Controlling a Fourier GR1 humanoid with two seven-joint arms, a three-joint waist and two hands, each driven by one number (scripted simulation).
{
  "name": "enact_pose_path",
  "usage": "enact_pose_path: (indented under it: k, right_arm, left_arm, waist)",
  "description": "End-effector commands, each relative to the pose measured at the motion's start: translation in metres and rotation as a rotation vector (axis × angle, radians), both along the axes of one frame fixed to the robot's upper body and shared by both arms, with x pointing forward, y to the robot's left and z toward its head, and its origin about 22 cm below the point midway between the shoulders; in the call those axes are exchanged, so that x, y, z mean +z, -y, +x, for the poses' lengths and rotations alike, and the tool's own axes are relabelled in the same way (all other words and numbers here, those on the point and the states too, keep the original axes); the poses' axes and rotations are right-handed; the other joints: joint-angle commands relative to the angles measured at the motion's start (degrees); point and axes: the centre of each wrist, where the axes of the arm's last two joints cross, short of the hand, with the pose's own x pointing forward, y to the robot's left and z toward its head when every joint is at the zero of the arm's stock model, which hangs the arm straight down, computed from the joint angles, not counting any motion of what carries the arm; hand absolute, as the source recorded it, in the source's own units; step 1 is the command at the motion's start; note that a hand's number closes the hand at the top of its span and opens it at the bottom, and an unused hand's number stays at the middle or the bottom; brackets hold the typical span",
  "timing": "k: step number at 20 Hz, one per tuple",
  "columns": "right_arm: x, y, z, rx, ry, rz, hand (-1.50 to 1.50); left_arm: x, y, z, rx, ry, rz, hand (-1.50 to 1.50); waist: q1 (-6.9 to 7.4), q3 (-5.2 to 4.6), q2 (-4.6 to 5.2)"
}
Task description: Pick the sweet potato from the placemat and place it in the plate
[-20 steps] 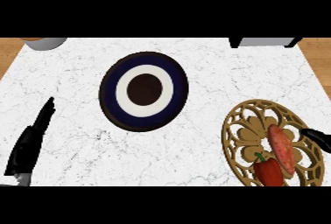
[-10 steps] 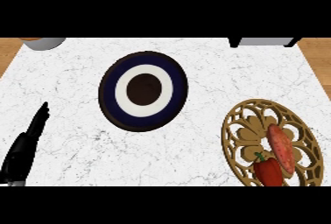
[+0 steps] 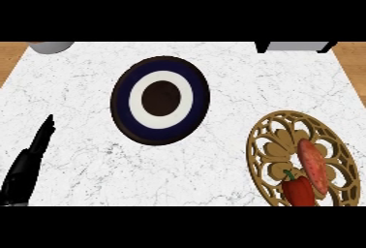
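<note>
Open marble counter (image 3: 236,77) between plate (image 3: 160,100) and placemat (image 3: 268,145).

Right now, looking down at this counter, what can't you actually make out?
- Right hand: shows nowhere in the head view.
- Left hand: the lower edge cuts it off; only straight fingers and the back of the hand show.
- Placemat: the lower edge crops it.
- Red pepper: its bottom is cut off, and it overlaps the sweet potato.
- Grey objects at the top edge: only slivers, unidentifiable.

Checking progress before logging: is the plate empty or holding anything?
Empty. The plate shows only its rings; the sweet potato lies on the placemat.
</note>
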Motion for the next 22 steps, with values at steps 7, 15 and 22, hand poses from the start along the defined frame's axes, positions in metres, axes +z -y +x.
enact_pose_path:
  k: [7, 15, 22]
  right_arm:
    - [0.032, 0.014, 0.043, 0.136, -0.317, -0.18, -1.5]
    - [-0.02, 0.005, 0.075, 0.277, -0.476, -0.302, -1.5]
    - [-0.061, 0.003, 0.084, 0.371, -0.516, -0.341, -1.5]
  left_arm:
    - [0.005, 0.018, 0.01, -0.011, 0.01, -0.006, 0.0]
    - [0.008, 0.006, 0.006, -0.023, -0.001, 0.007, 0.0]
    - [0.001, 0.008, -0.001, -0.023, 0.0, 0.012, 0.0]
  waist:
    - [0.66, 0.04, 0.15]
    - [0.89, 0.09, 0.17]
    - [0.46, 0.09, 0.05]
